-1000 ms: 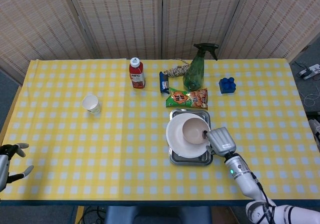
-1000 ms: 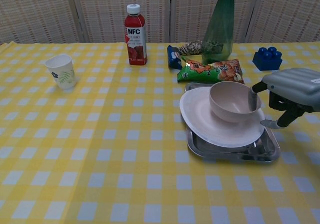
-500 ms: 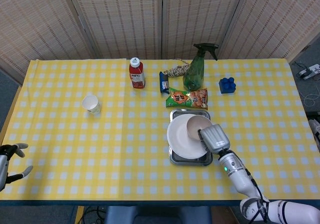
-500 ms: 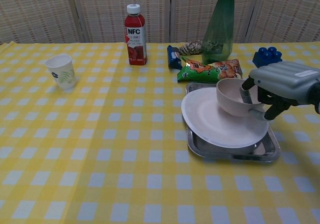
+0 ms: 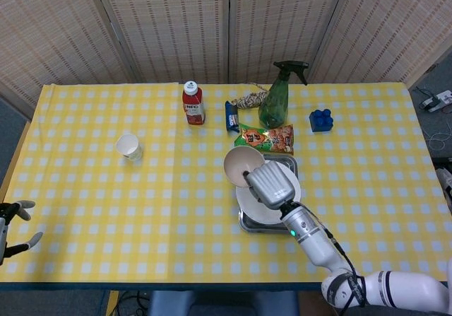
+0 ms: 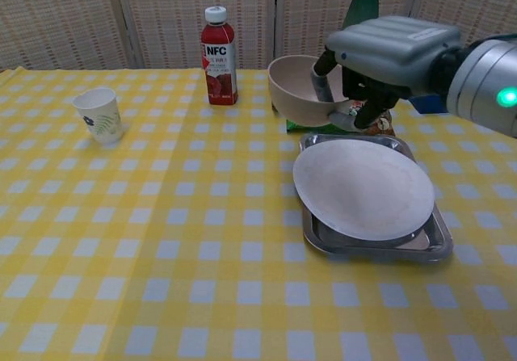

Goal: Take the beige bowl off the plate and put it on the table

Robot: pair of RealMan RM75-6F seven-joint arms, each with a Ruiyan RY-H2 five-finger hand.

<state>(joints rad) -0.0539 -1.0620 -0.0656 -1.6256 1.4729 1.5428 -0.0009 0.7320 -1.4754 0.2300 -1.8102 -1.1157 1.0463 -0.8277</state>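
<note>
My right hand (image 6: 380, 58) (image 5: 272, 184) grips the rim of the beige bowl (image 6: 296, 88) (image 5: 241, 164) and holds it tilted in the air, above and to the left of the white plate (image 6: 363, 190) (image 5: 282, 203). The plate lies bare on a metal tray (image 6: 376, 244) (image 5: 247, 223). At the table's near left corner my left hand (image 5: 8, 232) hangs with its fingers apart, holding nothing; the chest view does not show it.
Behind the tray lie a snack bag (image 5: 267, 138), a green spray bottle (image 5: 277, 95), a blue snack bar (image 5: 231, 115), a red NFC bottle (image 5: 192, 103) and a blue block (image 5: 320, 120). A paper cup (image 5: 129, 147) stands on the left of the yellow checked cloth (image 5: 106, 210).
My right hand has lifted the beige bowl off the plate and carried it up and to the left; the plate now lies bare. The left hand has barely moved.
</note>
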